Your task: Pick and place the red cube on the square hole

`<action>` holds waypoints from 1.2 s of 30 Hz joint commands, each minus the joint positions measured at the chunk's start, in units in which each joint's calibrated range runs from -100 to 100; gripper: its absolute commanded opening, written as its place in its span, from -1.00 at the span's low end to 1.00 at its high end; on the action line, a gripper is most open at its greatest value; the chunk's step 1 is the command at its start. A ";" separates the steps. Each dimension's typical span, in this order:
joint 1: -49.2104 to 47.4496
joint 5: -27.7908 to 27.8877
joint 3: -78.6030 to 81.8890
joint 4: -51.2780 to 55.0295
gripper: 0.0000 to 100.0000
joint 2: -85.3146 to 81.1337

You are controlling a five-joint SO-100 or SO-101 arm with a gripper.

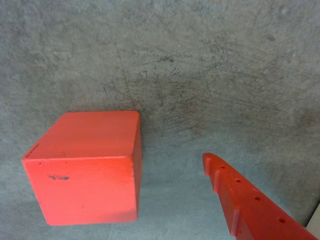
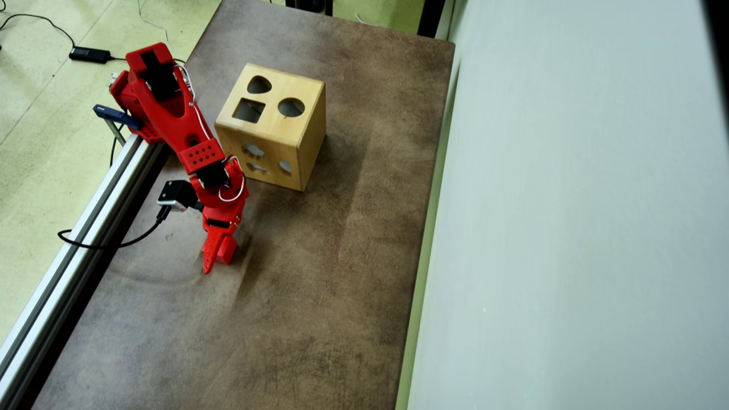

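Note:
The red cube [image 1: 87, 172] sits on the grey-brown table, at lower left in the wrist view. One red finger [image 1: 240, 200] of my gripper comes in from the bottom right, with a clear gap between it and the cube; the other jaw is out of that view. In the overhead view my gripper [image 2: 219, 259] is low over the table, open, with the cube [image 2: 226, 250] beside its long finger. The square hole [image 2: 249, 110] is in the top of the wooden box [image 2: 299, 142], to the right of the arm.
The box top also has a round hole [image 2: 291, 107] and a rounded-triangle hole [image 2: 259, 85]. A metal rail [image 2: 85, 228] runs along the table's left edge. A pale wall [image 2: 569, 228] bounds the right side.

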 commanded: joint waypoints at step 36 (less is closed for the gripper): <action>3.43 3.42 -0.47 0.63 0.43 -0.57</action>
